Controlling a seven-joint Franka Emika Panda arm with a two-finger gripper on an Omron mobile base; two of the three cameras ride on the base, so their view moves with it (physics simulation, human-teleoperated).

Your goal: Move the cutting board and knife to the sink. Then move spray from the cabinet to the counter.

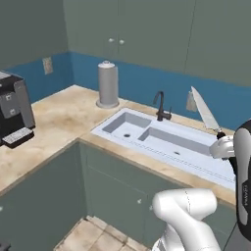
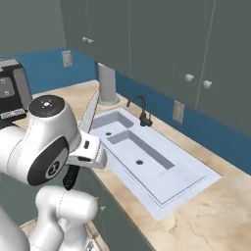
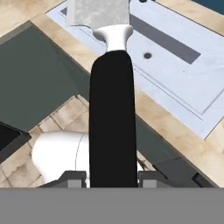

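- Knife (image 1: 206, 113): held in the gripper (image 3: 112, 177), blade pointing up and away from the hand; its black handle sits between the two fingers (image 3: 72, 178), which press on it from both sides.
- In the left base view the silver blade stands tilted above the right end of the sink (image 1: 166, 142), in front of the blue wall; in the right base view the blade (image 2: 88, 116) rises beside the arm's white joint, and the handle's dark end pokes out below the hand.
- In the hand view the handle runs up the middle, with a white collar where it meets the blade; the sink and the counter (image 3: 183, 140) lie beyond it.
- The sink is set into the counter, with two basins and a dark faucet (image 1: 161, 106) at its back rim.
- Paper-towel cylinder (image 1: 108, 84): upright on the counter, near the sink's left back corner.
- Coffee machine (image 1: 13, 110): dark, on the counter's left wing, well apart from the sink.
- No readable writing or brand marks on any of these.
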